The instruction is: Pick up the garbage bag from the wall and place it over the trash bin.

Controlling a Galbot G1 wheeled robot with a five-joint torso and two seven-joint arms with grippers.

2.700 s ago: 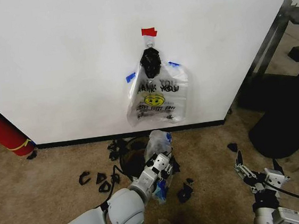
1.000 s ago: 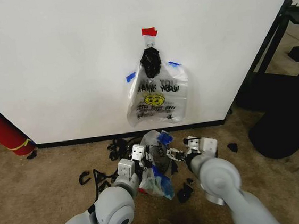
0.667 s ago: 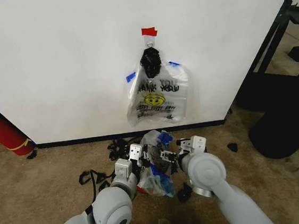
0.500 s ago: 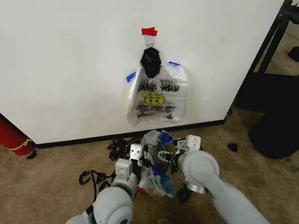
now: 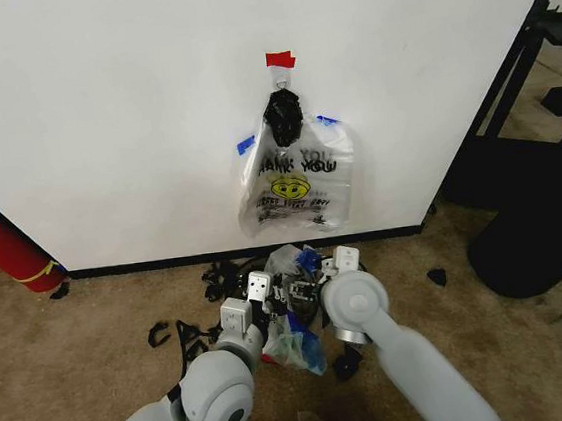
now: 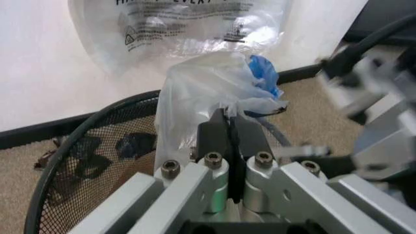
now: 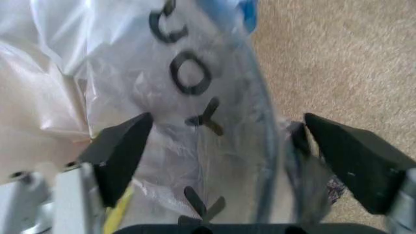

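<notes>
Down on the carpet (image 5: 82, 322), just in front of the white wall (image 5: 110, 118), both arms meet over the bin (image 6: 71, 161), a round mesh bucket with a dark rim. The left end effector (image 6: 229, 141) has its two black fingers clenched together on a gathered fold of the bag (image 6: 208, 92), the thin clear plastic standing up from the pinch in a crumpled bunch with a scrap of blue trim at its top. From the head view the bag (image 5: 296, 330) hangs with its long axis roughly upright, the pinched top toward the wall and the loose body drooping to the floor beside the left end effector (image 5: 270, 297). The right end effector (image 7: 227, 146) is spread wide, its fingers (image 7: 120, 153) standing apart on either side of the clear plastic, whose black letters run up between them; I cannot tell whether the fingers touch the film. In the head view the right end effector (image 5: 314, 285) sits close beside the left one, the two nearly touching over the bin. Higher on the wall a bunch of like bags (image 5: 296, 184) hangs under a black clip (image 5: 282, 118), below a piece of red tape (image 5: 280, 60). A red cylinder (image 5: 3, 245) leans at the far left.
</notes>
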